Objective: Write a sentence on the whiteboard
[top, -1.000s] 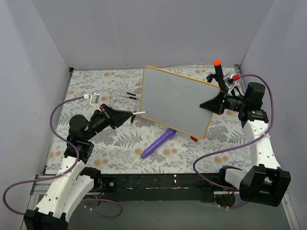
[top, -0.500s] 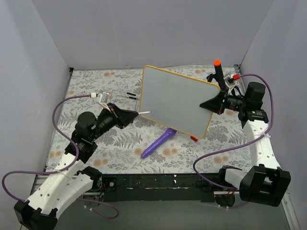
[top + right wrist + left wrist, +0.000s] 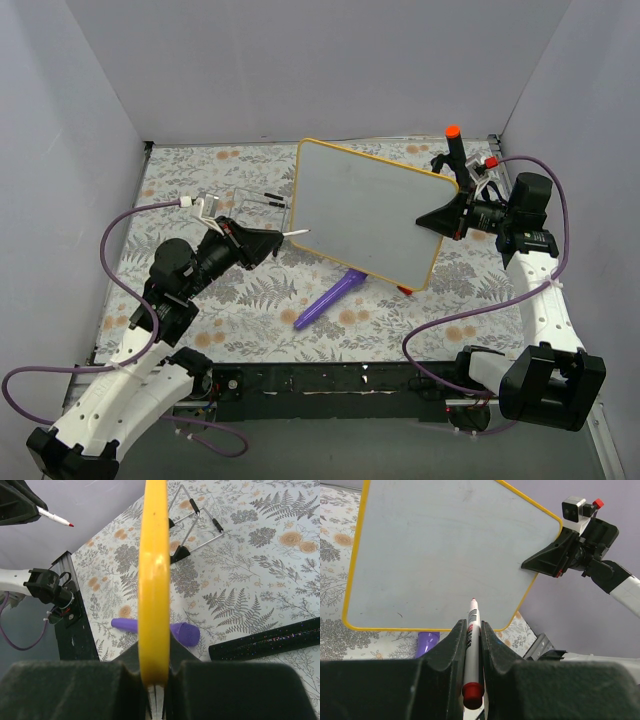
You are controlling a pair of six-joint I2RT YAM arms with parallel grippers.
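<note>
So the rectangular white board with a thin yellow frame (image 3: 365, 205) looks light, stiff and slick, held tilted above the floral table (image 3: 200, 300) by the right gripper (image 3: 445, 217) pinched on its right frame edge (the sane grab spot), while the left gripper (image 3: 270, 241) is clamped on a slim red-tipped marker (image 3: 471, 625) near its left edge, maybe touching.

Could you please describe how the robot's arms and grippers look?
The left arm and right arm have white moulded links and black joints, each trailed by a thin purple cable. The left gripper and right gripper are matte black wedges with two tapering fingers. A small white block with a red knob sits by the right wrist.
</note>
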